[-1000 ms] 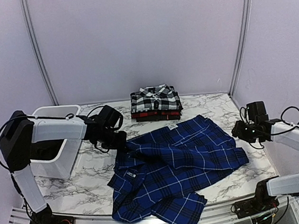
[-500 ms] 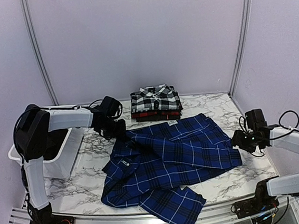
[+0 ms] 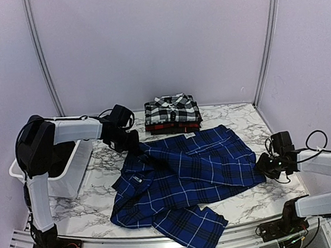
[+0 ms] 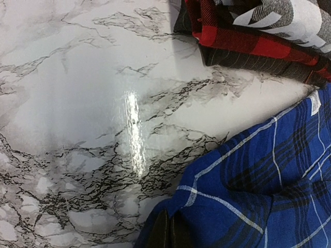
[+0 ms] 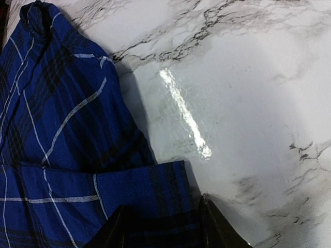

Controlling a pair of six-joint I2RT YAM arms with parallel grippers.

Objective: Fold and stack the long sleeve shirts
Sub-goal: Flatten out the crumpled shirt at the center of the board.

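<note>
Marble-look table (image 3: 235, 117) seen from above, two robot arms at the near edge. The blue plaid shirt (image 3: 188, 174) lies open and rumpled across the middle, collar twd the left, one sleeve trailing to the near edge. White tub (image 3: 70, 168) sits at the left edge. At the far centre is a folded stack w/ the black-and-white check shirt (image 3: 171, 109) on top of the red-and-black shirt (image 3: 171, 126), just beyond the blue one and not touching it.

Left gripper (image 4: 166, 232) is at the blue shirt's far-left corner, near the stack, jaws closed tight w/ a pinch of blue cloth between them. Right gripper (image 5: 164, 227) is low at the shirt's right edge, jaws apart approx halfway, straddling a flat fold of blue cloth. Its tips seem to rest on the cloth.
</note>
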